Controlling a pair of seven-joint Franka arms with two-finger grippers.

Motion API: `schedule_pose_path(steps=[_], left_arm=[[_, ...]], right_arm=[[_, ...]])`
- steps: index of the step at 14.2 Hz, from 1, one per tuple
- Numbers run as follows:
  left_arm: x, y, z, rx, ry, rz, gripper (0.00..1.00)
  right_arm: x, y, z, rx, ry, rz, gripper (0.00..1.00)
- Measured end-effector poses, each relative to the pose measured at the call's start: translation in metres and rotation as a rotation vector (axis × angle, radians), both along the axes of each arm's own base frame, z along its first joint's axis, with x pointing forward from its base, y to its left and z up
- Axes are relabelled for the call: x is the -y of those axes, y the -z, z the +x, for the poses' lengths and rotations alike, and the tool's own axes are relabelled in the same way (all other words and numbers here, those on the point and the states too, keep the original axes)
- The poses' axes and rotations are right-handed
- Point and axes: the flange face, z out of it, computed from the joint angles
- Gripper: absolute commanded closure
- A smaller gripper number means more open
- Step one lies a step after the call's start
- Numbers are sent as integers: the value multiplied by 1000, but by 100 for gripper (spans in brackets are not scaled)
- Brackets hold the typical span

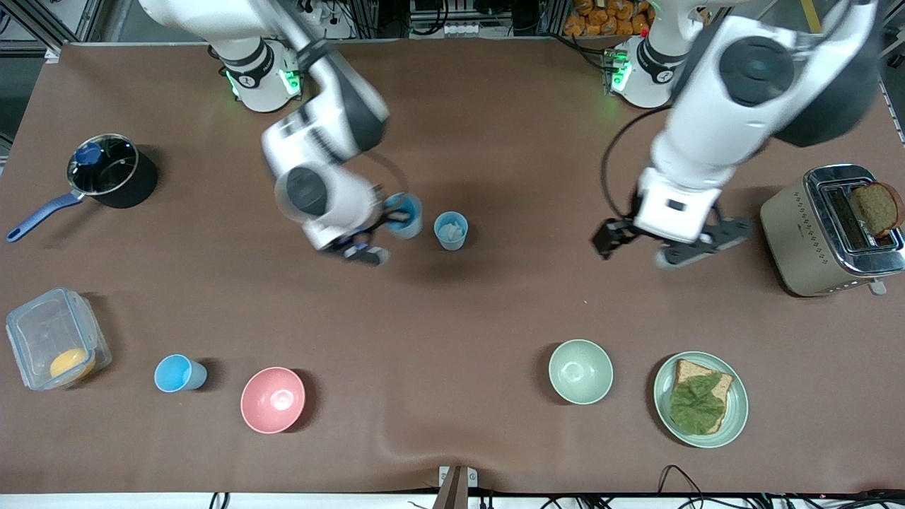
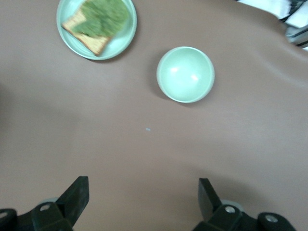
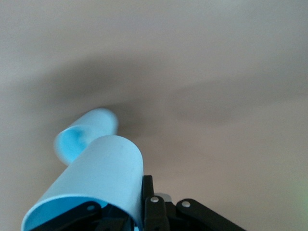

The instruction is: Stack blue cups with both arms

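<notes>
right gripper (image 1: 385, 225) pinched 1 blue cup (image 1: 405, 214) beside standing cup (image 1: 451, 230) | advice: centre over rim, lower straight | left gripper (image 1: 661, 244) spread, moving, well apart

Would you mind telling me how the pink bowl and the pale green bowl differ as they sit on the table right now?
The pink bowl is salmon pink; the pale green bowl is mint green. The pink bowl sits toward the right arm's end, beside a blue cup; the pale green bowl sits toward the left arm's end, beside a plate with bread and a leaf. The pink bowl lies slightly nearer the front camera. Both stand upright, look empty and are alike in size.
</notes>
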Motion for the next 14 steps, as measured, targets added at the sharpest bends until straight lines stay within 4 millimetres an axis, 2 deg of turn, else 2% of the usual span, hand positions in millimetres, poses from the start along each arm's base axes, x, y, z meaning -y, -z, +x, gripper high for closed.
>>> schedule_pose_path(steps=[1, 2, 4, 6, 9, 12, 14], left_arm=[[-19, -1, 5, -5, 31, 9, 0], [-37, -3, 10, -9, 64, 13, 0], [-70, -9, 16, -10, 122, 12, 0], [-96, -18, 14, -29, 150, 27, 0], [-115, -36, 3, -49, 163, 52, 0], [-117, -55, -10, -45, 201, 73, 0], [-130, -59, -16, -75, 210, 82, 0]], right_arm=[[-27, -3, -17, 19, 31, -1, 100], [-43, -3, -29, 28, 50, -2, 100], [-56, 3, -41, 25, 51, -12, 100], [-58, 17, -41, 21, 47, -30, 100], [-58, 42, -35, 35, 51, -45, 100], [-56, 53, -28, 69, 47, -57, 100], [-57, 59, -26, 83, 47, -57, 100]])
